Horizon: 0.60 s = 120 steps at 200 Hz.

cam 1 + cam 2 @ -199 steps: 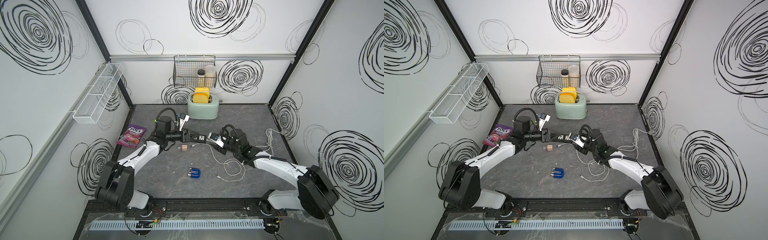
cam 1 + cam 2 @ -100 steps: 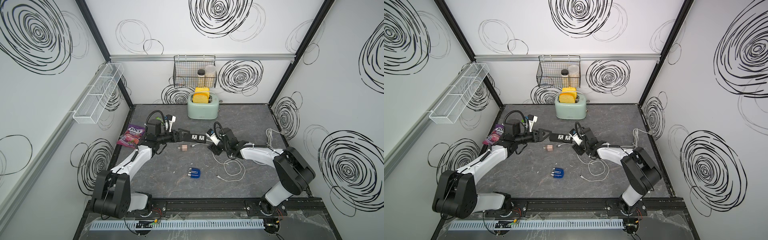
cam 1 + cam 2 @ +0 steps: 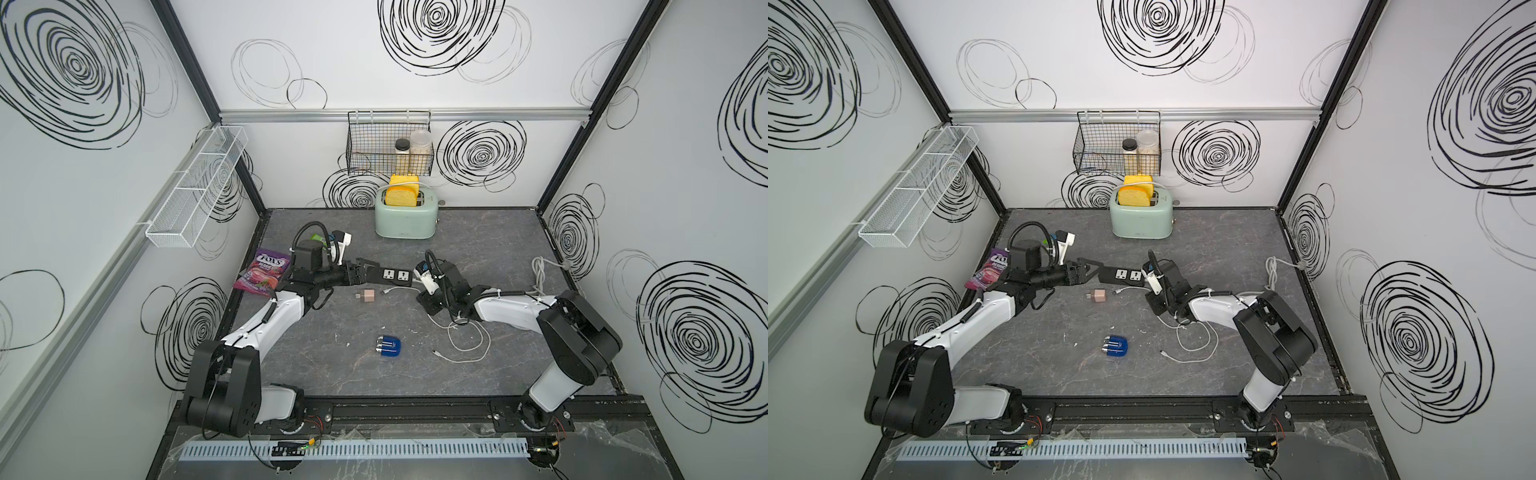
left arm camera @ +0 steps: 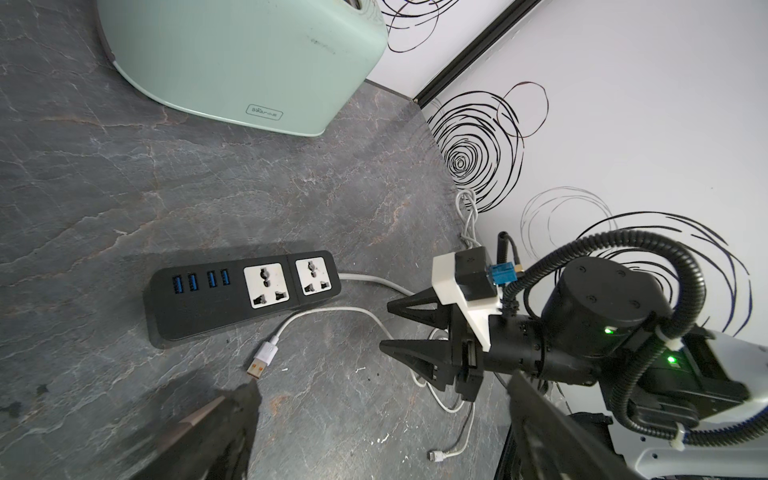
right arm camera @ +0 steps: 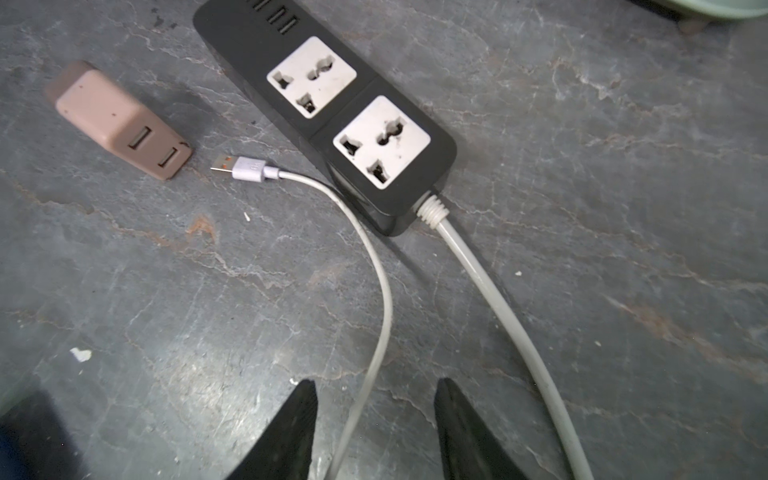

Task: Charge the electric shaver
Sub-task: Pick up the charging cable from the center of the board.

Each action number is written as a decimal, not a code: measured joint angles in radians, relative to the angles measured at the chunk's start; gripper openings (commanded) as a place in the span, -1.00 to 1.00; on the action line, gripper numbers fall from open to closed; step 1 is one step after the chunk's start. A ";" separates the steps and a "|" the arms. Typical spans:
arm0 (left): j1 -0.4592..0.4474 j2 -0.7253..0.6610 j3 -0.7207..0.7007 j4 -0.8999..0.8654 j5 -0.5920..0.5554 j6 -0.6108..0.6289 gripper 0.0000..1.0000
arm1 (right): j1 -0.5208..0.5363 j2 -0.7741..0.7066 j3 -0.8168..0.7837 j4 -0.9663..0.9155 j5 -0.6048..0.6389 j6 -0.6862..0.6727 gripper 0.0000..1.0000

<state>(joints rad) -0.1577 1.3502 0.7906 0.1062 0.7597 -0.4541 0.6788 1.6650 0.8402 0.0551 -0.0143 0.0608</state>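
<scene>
The electric shaver point(image 3: 388, 345) point(image 3: 1115, 347), blue with silver heads, lies alone on the grey table, nearer the front than both arms. My left gripper point(image 3: 371, 271) point(image 3: 1097, 271) point(image 4: 382, 386) is open wide and holds nothing, at the left end of the black power strip point(image 3: 392, 275) point(image 3: 1125, 275) point(image 4: 245, 293) point(image 5: 332, 108). My right gripper point(image 3: 424, 300) point(image 3: 1152, 300) point(image 4: 385, 326) point(image 5: 376, 384) is open just off the strip's right end. The thin white USB cable point(image 5: 384, 291) point(image 3: 467, 347) runs loose between its fingertips. The cable's USB plug point(image 5: 243, 168) point(image 4: 264, 357) lies beside the strip.
A pinkish plug adapter point(image 3: 365, 295) point(image 3: 1099, 295) point(image 5: 116, 120) lies just in front of the strip. The strip's thick grey cord point(image 5: 498, 307) runs to the right wall. A mint toaster point(image 3: 405, 218) stands at the back and a candy bag point(image 3: 262, 276) lies at the left.
My left gripper has opened wide and drawn back left, off the middle of the power strip. My right gripper has come down just off the strip's right end, over the white cable.
</scene>
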 measured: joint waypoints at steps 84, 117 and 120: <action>-0.032 0.043 0.000 -0.012 0.014 0.010 0.94 | 0.001 0.004 -0.026 0.022 0.020 0.045 -1.00; -0.062 0.072 0.002 -0.033 0.028 0.027 0.94 | -0.020 -0.151 -0.110 0.058 0.020 0.056 -1.00; -0.065 0.076 0.003 -0.034 0.029 0.027 0.94 | -0.024 -0.163 -0.114 0.061 0.019 0.057 -1.00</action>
<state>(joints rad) -0.2230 1.4258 0.7937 0.0727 0.7887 -0.4267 0.6552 1.5024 0.7258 0.1165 0.0044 0.1181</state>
